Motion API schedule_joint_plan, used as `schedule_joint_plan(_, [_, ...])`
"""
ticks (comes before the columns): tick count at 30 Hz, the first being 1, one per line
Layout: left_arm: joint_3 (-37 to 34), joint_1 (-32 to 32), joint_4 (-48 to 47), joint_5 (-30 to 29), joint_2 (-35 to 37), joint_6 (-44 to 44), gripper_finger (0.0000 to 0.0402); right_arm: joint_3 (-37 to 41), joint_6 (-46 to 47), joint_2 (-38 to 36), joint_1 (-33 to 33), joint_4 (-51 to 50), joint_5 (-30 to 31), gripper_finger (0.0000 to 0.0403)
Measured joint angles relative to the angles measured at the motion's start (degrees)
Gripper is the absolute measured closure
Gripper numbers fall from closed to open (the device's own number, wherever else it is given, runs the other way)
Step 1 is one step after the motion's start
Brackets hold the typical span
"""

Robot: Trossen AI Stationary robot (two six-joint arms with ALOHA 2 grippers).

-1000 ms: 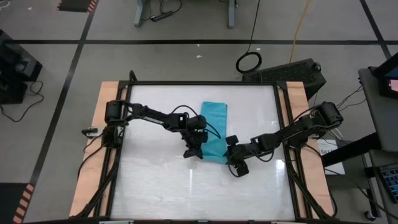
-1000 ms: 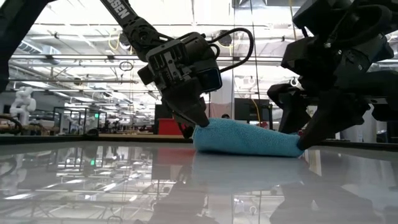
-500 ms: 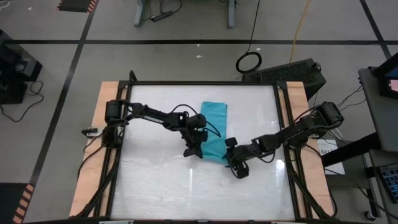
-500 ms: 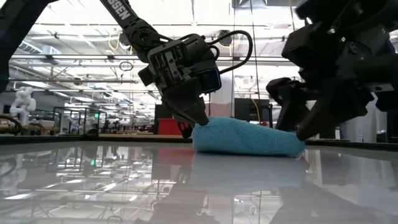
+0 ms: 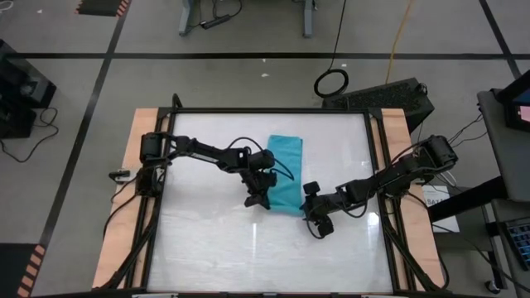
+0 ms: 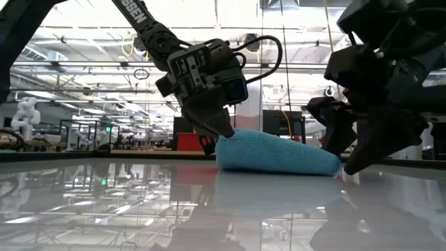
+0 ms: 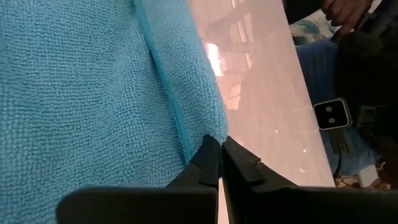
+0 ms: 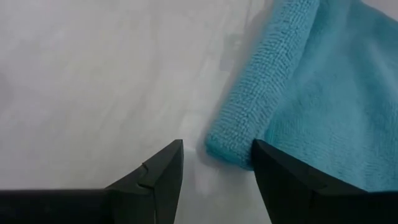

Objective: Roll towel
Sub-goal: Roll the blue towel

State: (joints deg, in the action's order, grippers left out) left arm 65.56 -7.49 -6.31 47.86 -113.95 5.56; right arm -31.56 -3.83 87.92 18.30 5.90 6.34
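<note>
The towel [image 5: 286, 174] lies at the centre of the high view on the glossy white table [image 5: 207, 240], its long axis running up and down the frame, the lower end already bunched into a thick fold. The left gripper [image 5: 258, 199] sits at that fold's lower-left corner, fingers pinched together with the towel's corner right at their tips. The right gripper [image 5: 318, 225] hovers just off the lower-right corner, fingers spread and empty; in its wrist view the towel [image 8: 292, 87] edge sits just ahead of the gap. Both grippers flank the same rolled end, so the roll looks set to travel up-frame along the towel's length.
</note>
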Motion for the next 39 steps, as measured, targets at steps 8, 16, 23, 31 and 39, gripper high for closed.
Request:
schedule_joint_plan(8, [0.00,-0.11,1.83,0.56,0.00,0.14,0.0399,0.44,3.22,2.19,-1.99,3.63,0.87,0.0234])
schedule_joint_plan(16, [0.00,-0.15,1.33,0.57,0.00,0.15,0.0399,0.25,9.01,6.62,-2.15,7.25,-1.30,0.0308])
schedule_joint_plan(23, [0.00,-0.17,-0.60,0.57,0.00,0.16,0.0399,0.38,11.60,4.74,-3.36,6.22,-9.37,0.0394])
schedule_joint_plan(31, [0.22,0.28,-3.22,1.29,0.00,3.25,0.0399,0.29,22.08,4.42,-8.11,5.87,-30.37,0.0397])
schedule_joint_plan(39, [0.22,3.00,-5.09,1.46,0.00,6.16,0.0399,0.33,26.33,4.39,-11.52,5.45,-36.23,0.0396])
